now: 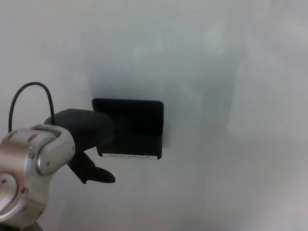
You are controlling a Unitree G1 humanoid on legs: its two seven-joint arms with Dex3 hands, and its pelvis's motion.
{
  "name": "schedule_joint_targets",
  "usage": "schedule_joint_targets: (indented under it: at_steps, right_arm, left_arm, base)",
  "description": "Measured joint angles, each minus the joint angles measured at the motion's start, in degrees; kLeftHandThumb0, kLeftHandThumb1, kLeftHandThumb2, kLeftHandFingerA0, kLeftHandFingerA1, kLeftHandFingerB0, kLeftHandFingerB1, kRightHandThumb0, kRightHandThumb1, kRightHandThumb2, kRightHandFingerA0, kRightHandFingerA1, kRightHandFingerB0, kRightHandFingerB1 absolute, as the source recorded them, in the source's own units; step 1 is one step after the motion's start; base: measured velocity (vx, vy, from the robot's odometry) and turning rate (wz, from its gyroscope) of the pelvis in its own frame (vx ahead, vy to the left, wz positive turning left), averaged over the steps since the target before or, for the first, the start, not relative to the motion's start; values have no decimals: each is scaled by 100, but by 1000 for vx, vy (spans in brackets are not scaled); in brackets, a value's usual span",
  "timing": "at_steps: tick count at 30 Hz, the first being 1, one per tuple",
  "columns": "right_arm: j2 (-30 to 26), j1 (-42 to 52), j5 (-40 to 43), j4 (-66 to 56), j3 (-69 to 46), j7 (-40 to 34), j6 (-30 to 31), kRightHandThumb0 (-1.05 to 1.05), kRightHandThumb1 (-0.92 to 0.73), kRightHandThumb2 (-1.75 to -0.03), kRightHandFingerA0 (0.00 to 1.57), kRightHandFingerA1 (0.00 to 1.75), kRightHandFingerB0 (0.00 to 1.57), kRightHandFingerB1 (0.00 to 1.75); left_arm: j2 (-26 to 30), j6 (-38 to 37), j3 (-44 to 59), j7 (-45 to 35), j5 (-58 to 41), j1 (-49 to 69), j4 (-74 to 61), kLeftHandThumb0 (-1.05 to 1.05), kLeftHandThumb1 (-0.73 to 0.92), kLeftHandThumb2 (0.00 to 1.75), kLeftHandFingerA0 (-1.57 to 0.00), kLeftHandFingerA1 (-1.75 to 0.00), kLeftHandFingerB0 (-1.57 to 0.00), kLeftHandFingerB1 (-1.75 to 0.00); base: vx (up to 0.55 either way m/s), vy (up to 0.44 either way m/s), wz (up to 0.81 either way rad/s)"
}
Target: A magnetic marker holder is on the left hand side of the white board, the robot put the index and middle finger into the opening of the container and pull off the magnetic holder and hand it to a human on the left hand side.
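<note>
The two fingers (118, 131) of the left hand (89, 137) reach forward into the open top of the black marker holder (137, 130), hooked inside it, though black on black hides how deep they sit or how firmly they press the front wall. The thumb (98, 174) hangs loose below and outside the box, touching nothing, so the hold looks like a hook and not a pinch. Nearest the camera, the silver wrist joint (31, 168) fills the lower left corner, with a thin black cable (29, 91) looping above it. Beyond the hand, the holder sits flat against the whiteboard (231, 72), on its left part, with a white label strip (129, 156) along its lower front edge. The right hand is not in view, and no person shows. The risk from here lies in the pull: with only hooked fingers and no thumb closing under it, the holder may tilt when the magnet lets go and slide off the fingertips, or the fingers may slip out of the opening and leave it on the board.
</note>
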Motion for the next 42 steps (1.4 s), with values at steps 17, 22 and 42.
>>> schedule_joint_targets:
  at_steps: [17,22,42]
  right_arm:
    - [-3,12,-31,1,3,-1,-32,-63,-72,-63,83,50,67,44]
    - [-7,11,-67,-18,30,-22,-32,-63,-72,-63,82,50,67,44]
    - [-29,46,-104,-64,90,-37,-26,-63,-71,-63,85,51,70,44]
  left_arm:
    - [-108,-127,66,12,-294,-249,989,-72,54,57,-44,-37,-27,-30]
    - [-224,-130,-61,259,-217,11,1109,-80,47,80,-49,-48,-22,-38]
    - [-1047,-560,-348,2196,209,881,1879,-23,59,80,-79,-125,-82,-86]
  base:
    - [0,0,0]
    - [0,0,0]
    - [0,0,0]
